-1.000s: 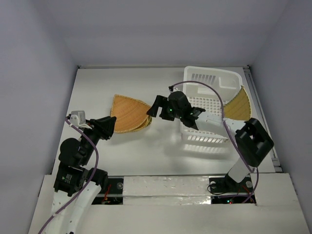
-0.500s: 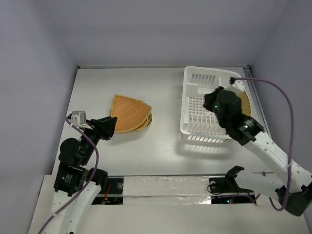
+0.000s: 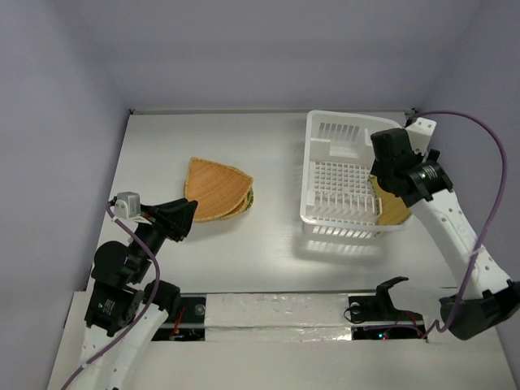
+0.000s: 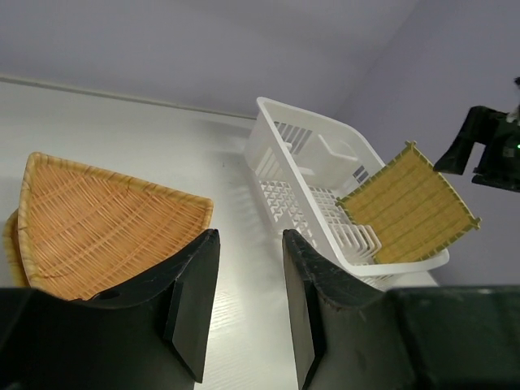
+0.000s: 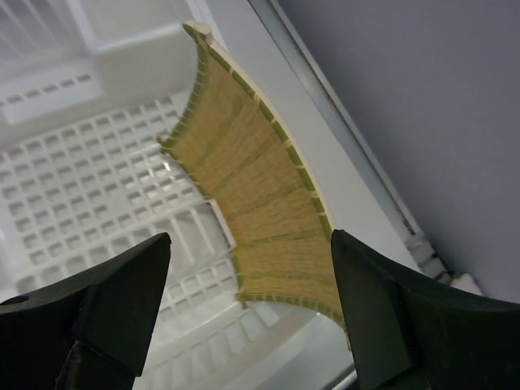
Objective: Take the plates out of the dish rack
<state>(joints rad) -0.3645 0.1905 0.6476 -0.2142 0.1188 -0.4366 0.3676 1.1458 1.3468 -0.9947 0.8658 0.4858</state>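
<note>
White table (image 3: 268, 146), right gripper (image 5: 248, 268) wide, over plate (image 5: 244, 179)

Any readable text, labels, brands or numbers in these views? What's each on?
None readable. No print shows on the stacked plates, the leaning plate, the dish rack, the left gripper or the right gripper. Anything on the arm bases is too small to tell.

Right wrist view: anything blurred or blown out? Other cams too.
Right wrist: near fingers dark and soft, plate sharp, dish rack floor not washed out. Left wrist: plate stack and rack in focus, no glare. Top external: even light, soft shadow on the table by the rack's near wall.
</note>
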